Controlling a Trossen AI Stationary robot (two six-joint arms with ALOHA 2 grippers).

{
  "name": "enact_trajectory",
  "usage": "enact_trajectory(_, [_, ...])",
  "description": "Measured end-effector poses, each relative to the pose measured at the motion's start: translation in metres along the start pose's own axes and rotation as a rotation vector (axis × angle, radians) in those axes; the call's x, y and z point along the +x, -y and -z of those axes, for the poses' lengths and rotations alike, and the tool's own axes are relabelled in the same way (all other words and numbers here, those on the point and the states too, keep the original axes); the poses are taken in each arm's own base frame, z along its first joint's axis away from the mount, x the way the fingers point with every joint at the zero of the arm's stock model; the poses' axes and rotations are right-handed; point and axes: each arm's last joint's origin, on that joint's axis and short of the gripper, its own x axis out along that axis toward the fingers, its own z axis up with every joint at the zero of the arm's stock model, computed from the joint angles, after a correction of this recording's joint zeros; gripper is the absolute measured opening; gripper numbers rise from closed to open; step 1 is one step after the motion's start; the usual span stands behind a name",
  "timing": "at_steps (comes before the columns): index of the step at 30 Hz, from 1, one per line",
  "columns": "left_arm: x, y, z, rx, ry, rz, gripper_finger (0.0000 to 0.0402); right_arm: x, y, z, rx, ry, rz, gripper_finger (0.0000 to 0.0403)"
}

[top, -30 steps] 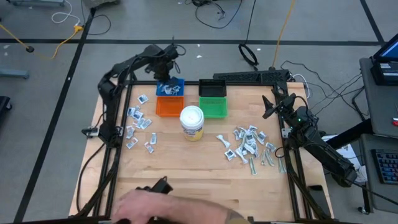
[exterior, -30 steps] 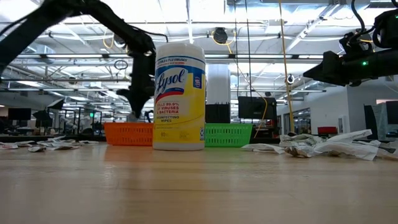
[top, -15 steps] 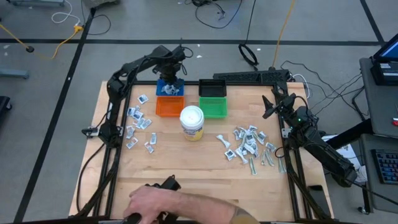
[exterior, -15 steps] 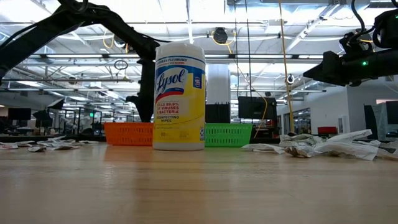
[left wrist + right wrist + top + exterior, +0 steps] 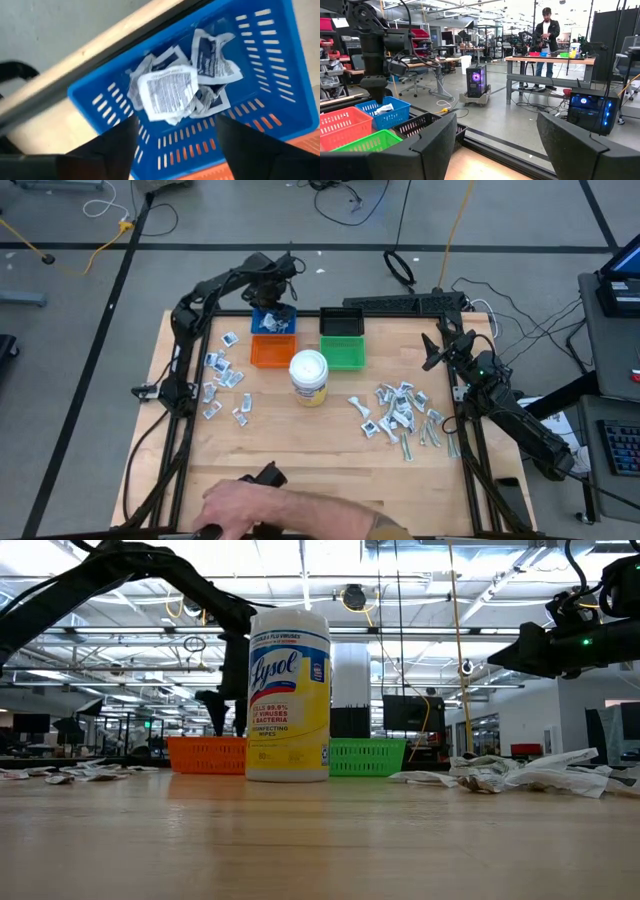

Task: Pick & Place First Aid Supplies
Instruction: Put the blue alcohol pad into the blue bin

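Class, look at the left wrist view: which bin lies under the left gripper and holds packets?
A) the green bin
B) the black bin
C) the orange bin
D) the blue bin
D: the left gripper hangs open above the blue bin, where several white packets lie crumpled; the high view also puts this gripper over that bin.

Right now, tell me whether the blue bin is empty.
Not empty. The blue bin holds several crumpled packets, seen between the left gripper's open fingers above it.
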Motion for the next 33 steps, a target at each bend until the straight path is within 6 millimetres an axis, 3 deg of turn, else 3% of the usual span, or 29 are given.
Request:
enact_trajectory(9, [-0.016, -0.013, 0.006, -0.086, 0.003, 0.023, 0.0319, 0.000, 0.000, 0.000, 0.000, 0.000, 0.000, 0.0272])
enact_trajectory(18, [-0.031, -0.032, 0.014, -0.145, 0.017, 0.027, 0.0318, 0.000, 0.000, 0.000, 0.000, 0.000, 0.000, 0.0273])
enact_trajectory(33, [-0.008, -0.068, 0.076, -0.374, -0.021, 0.016, 0.0308, 0.000, 0.000, 0.000, 0.000, 0.000, 0.000, 0.0270])
